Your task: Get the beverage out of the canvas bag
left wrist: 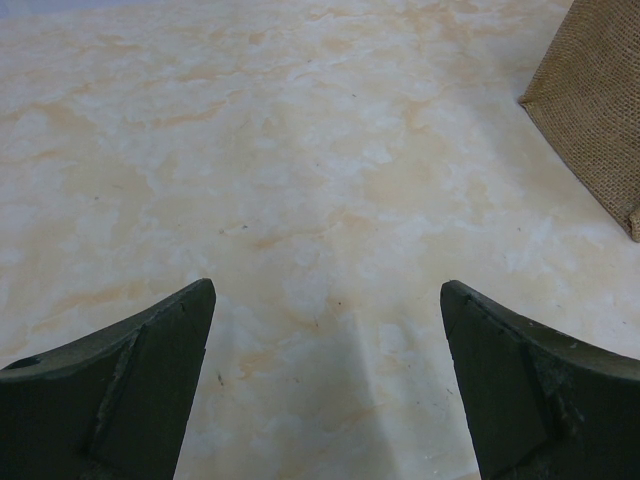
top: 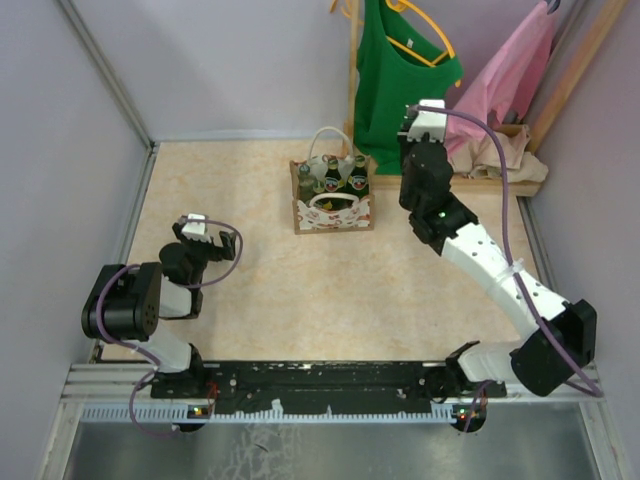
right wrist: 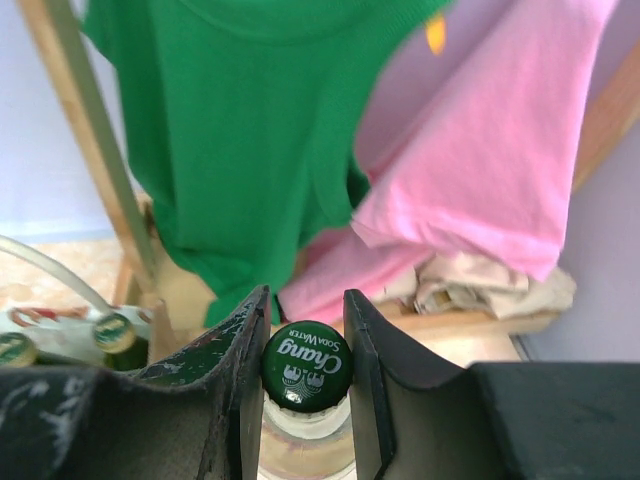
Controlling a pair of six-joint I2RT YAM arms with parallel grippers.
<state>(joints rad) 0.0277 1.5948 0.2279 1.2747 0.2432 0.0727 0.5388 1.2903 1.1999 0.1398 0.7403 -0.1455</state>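
Beverage bottle, green crown cap printed "Chang Soda Water", clear glass neck: I log it clamped in the right gripper, one dark finger pressed to each side just under the cap, bottle upright. Location: in the overhead view the right gripper sits to the right of the canvas bag and apart from it, close to the green shirt; the bottle itself is hidden beneath the wrist there, so I cannot tell how far it stands above the table. Bag contents: several more green-capped bottles, seen low at the left of the right wrist view, with a white looped handle arching over them. Backdrop behind the held bottle: green shirt, pink garment, crumpled beige cloth, wooden rack post. Left gripper: jaws spread wide, holding nothing, over bare marbled tabletop, a corner of the burlap bag at the upper right of its view.
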